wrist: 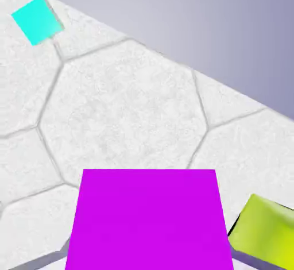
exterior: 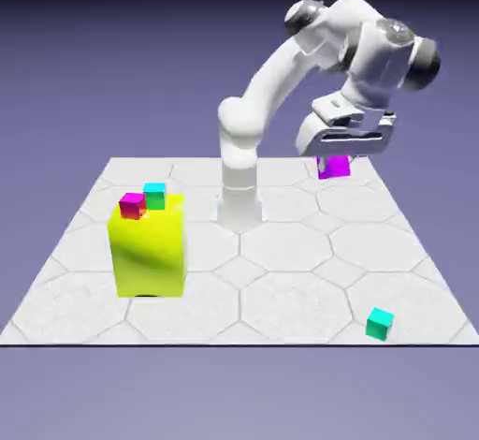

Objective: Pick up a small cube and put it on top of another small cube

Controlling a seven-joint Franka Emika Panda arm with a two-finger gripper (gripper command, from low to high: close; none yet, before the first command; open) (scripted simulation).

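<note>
A small cube, plain purple, hangs under the white hand over the table's far part, at the exterior view's right. My gripper is shut on it. In the hand view this small cube fills the bottom middle between the fingers and hides most of them; my gripper sits at the bottom edge. The other small cubes are in view in the exterior view.
A big yellow block stands at the exterior view's left, carrying a magenta cube and a teal cube. Another teal cube lies near the front right. The hand view shows a teal cube and a yellow block.
</note>
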